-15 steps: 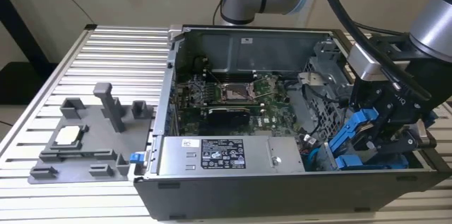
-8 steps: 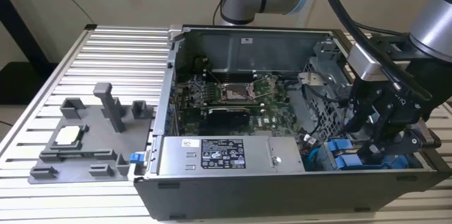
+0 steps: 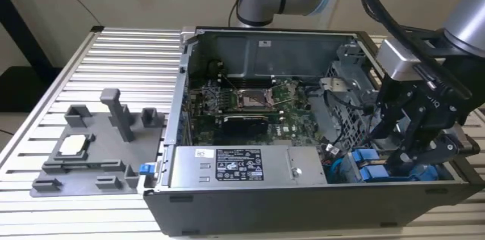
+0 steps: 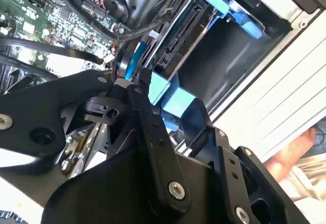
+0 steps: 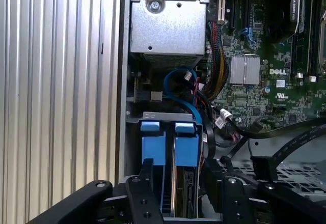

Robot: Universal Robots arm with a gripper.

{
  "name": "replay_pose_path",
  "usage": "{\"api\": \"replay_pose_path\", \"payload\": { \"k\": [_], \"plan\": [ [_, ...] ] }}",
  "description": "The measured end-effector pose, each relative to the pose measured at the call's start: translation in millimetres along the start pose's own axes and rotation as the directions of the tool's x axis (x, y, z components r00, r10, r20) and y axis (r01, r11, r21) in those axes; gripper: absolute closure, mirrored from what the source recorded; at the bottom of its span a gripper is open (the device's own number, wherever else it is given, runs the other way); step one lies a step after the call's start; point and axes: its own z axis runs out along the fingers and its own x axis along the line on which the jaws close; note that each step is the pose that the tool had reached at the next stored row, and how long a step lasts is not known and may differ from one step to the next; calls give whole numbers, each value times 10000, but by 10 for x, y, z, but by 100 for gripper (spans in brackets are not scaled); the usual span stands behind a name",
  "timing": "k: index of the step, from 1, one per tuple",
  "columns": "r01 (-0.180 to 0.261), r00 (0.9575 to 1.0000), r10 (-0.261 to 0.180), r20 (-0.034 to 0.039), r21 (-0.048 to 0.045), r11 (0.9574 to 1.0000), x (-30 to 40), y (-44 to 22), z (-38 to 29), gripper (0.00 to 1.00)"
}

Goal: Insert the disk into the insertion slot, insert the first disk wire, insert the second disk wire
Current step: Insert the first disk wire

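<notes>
The gripper (image 4: 172,99) is straddling the disk (image 5: 187,150), which is sitting in the insertion slot (image 5: 168,115). Whether the jaws are pinching it, I cannot tell. It is probably rigid, fairly heavy and shock-sensitive, so its blue carrier edges are looking like the safest hold.

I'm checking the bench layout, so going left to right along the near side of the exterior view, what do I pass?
Grey fixture tray → labelled silver power supply box → pair of blue-framed drives.
</notes>
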Motion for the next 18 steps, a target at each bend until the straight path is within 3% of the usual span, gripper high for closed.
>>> {"api": "replay_pose_path", "payload": {
  "k": [9, 14, 18],
  "plan": [
    [-3, 10000, 3, -98, -6, 10000, -1, 12, -319, 47],
    [-1, 10000, 1, -100, -5, 10000, -1, 7, -321, 47],
    [0, 10000, 0, -99, -5, 10000, 1, -41, -323, 47]
  ]
}}
